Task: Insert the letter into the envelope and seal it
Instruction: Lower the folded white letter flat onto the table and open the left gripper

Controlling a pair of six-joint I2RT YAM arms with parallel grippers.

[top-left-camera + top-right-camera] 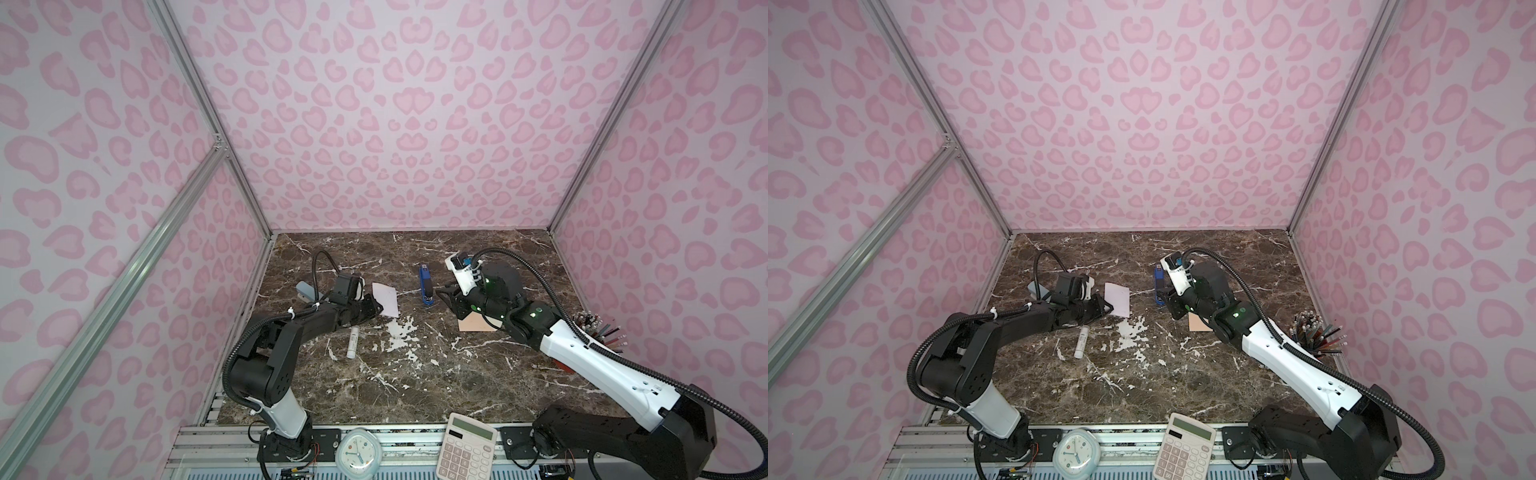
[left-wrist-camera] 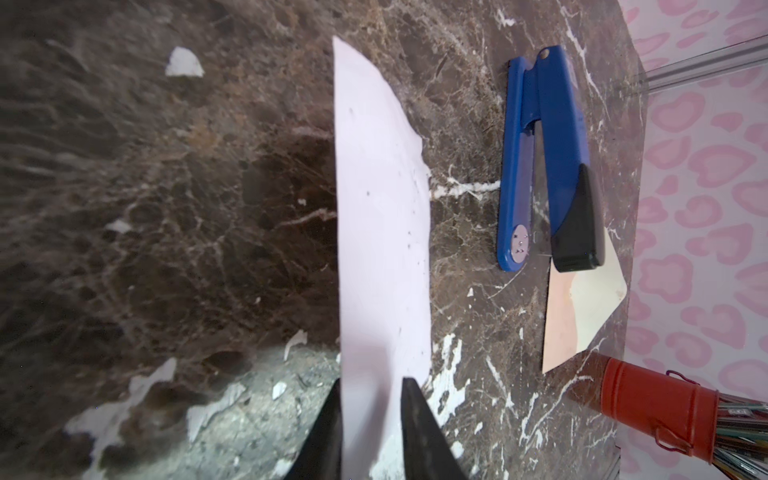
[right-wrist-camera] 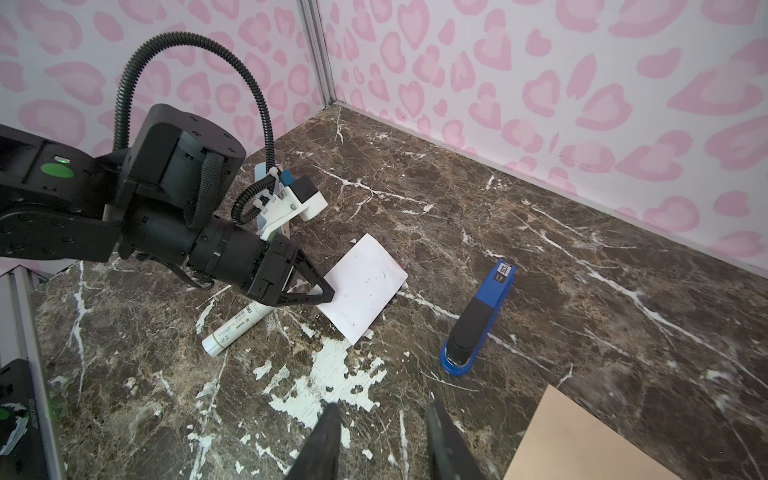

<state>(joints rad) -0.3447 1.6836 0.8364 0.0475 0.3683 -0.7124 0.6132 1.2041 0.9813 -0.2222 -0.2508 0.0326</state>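
The letter (image 1: 385,299) (image 3: 365,286) is a pale sheet with small specks, lying flat on the marble left of centre. My left gripper (image 1: 376,309) (image 2: 372,382) is at its near edge, and its fingers (image 2: 415,415) stand apart with the sheet's edge between them, not pinching it. The peach envelope (image 1: 476,322) (image 2: 582,307) lies right of centre with its pointed cream flap open, and in both top views the right arm partly covers it. My right gripper (image 1: 445,291) (image 3: 382,419) hovers open over bare marble just beside the envelope (image 3: 582,440), holding nothing.
A blue stapler (image 1: 424,286) (image 3: 478,320) lies between the letter and the envelope. A white glue stick (image 1: 353,343) lies near the left arm. A red cup of pens (image 1: 594,332) stands at the right wall. A calculator (image 1: 467,446) and a clock (image 1: 357,451) sit at the front edge.
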